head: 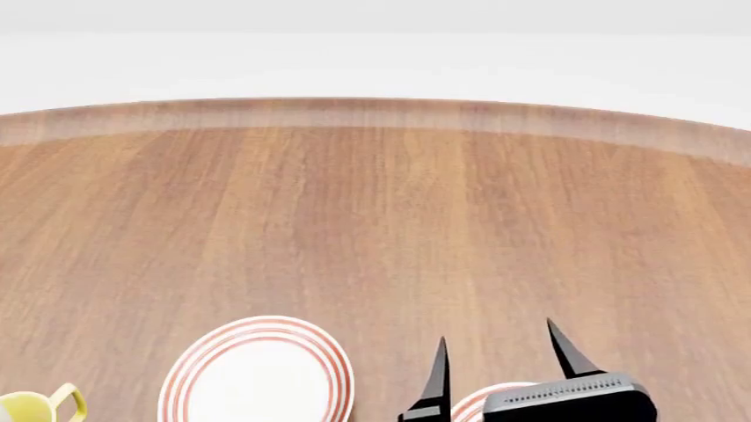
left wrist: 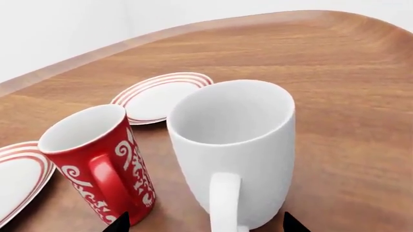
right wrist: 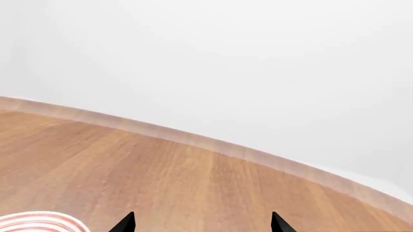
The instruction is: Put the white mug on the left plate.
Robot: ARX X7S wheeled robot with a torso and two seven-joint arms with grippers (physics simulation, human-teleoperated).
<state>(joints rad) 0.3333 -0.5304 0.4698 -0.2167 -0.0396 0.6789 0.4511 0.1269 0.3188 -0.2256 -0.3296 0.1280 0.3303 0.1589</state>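
Left wrist view, nearest first: left gripper (left wrist: 205, 223) fingers spread wide, tips either side of the white mug (left wrist: 233, 145), holding nothing; handle faces the camera. Mug stands upright on the table (left wrist: 335, 72). The red mug (left wrist: 102, 162) sits just beside it. Risk: a closing finger clips the red mug and tips it.

Beyond lie two ringed plates; which one is the left plate I cannot tell here. Risk: wrong plate chosen.

Head view: right gripper (head: 502, 365) open, empty, over the table.

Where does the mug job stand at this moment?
Nothing is done yet: the white mug stands on the table beside the red mug, off both plates. The left claw is open at its handle. Grasping and moving it to the left plate remain.
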